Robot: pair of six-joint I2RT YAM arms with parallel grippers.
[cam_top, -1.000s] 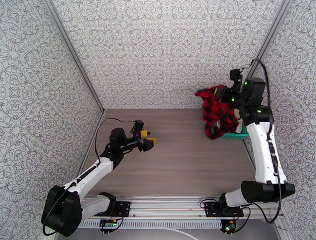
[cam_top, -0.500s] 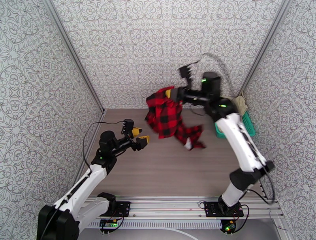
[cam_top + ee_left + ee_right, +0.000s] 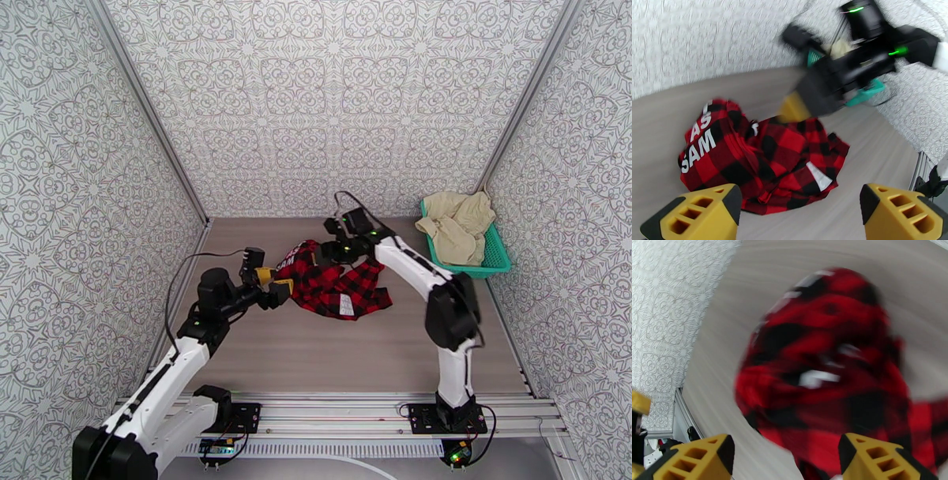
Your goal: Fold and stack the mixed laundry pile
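Flannel shirt (image 3: 340, 284) lay crumpled on desk (image 3: 355, 347); my left fingers (image 3: 699, 215) and right fingers (image 3: 699, 457) stood apart, empty; likely fault: pinching bunched layers together.

The shirt (image 3: 336, 283) lies crumpled on the table (image 3: 355, 355), near its middle and a little toward the far wall. The basket (image 3: 474, 273) sits in the far right corner of the table, against the right wall and well apart from the shirt. The cloths (image 3: 458, 225) lie heaped in the basket. The left end effector (image 3: 275, 283) is just beside the shirt's left edge. The right end effector (image 3: 317, 256) is over the shirt's far edge, behind and to the right of the left one.
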